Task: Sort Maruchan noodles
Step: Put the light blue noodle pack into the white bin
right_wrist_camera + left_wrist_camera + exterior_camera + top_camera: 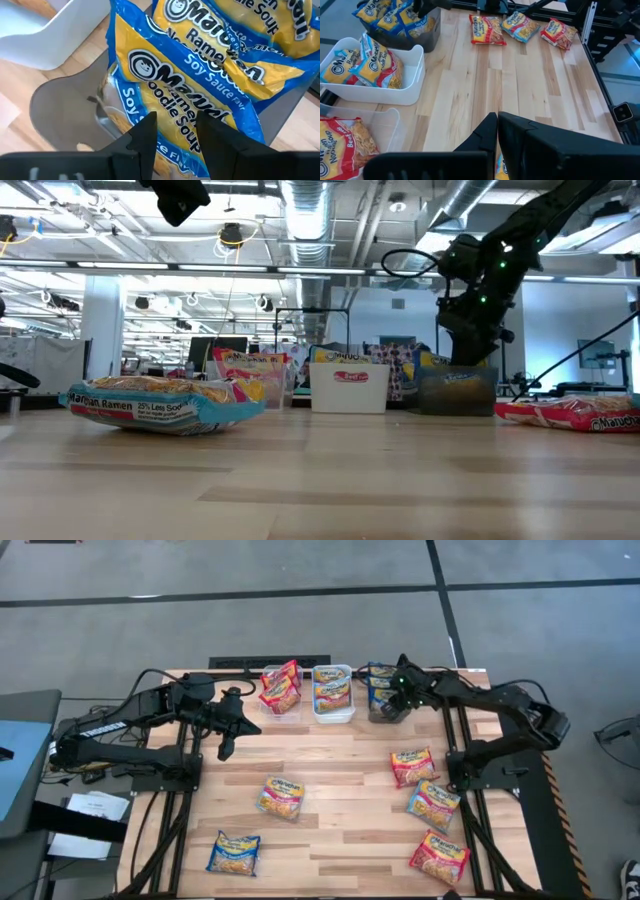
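Packet (160, 402) nearest low camera, loose near table (340, 820) middle, unsorted. Three bins along back edge group packets by print. Right gripper (392, 700) over dark bin (383, 700), fingers parted around blue-yellow packet (200, 95), grip uncertain. Left gripper (226, 748) closed, empty, waiting near left edge.

You see wood table top (340, 765), light planks, long stripes. Around it grey floor (300, 570) with dark lines crossing. Black power strip (270, 662) sits at table's far edge. Grey box thing (25, 755) stands off to one side, white papers (90, 815) on floor near it. Look across table: big open room behind. Shiny silver pipe (315, 210) runs along ceiling. Long bright lights (150, 268) hang in rows. White pillar (103, 330) stands far back. Desks and screens there, too small to tell more.
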